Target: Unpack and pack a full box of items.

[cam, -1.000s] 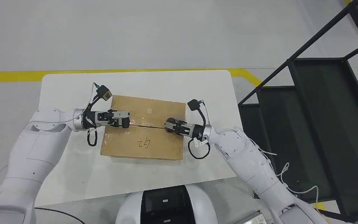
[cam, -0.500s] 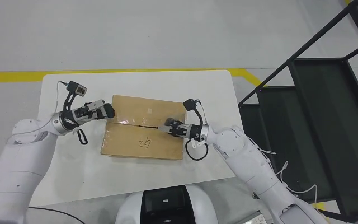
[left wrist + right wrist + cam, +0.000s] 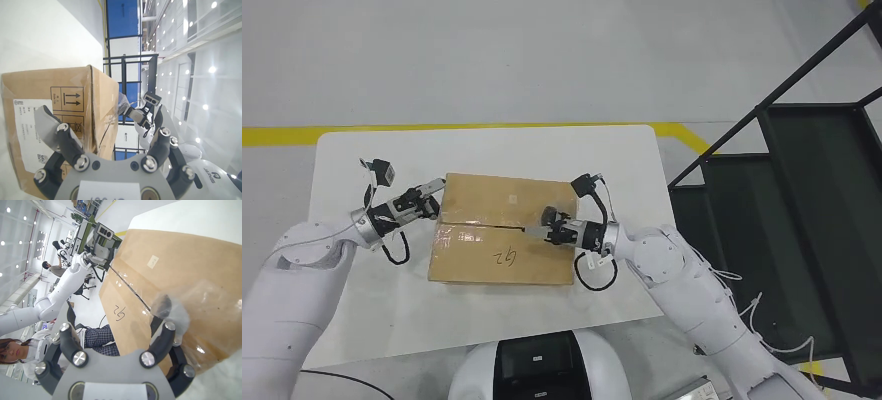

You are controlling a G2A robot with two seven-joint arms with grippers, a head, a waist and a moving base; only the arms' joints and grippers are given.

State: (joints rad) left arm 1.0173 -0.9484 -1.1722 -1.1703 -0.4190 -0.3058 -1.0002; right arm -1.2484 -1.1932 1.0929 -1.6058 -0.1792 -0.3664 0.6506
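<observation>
Treating taped brown cardboard box [image 3: 507,205] as stiff, likely heavy; taking flaps along centre seam [image 3: 482,229]. Holding left claw [image 3: 434,198] apart at left end, right claw [image 3: 547,222] apart over seam.

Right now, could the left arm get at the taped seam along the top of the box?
Probably yes. The left arm's fingers are open at the left end of the box, right beside the seam, with nothing between; the right arm's fingers are farther along it.
</observation>
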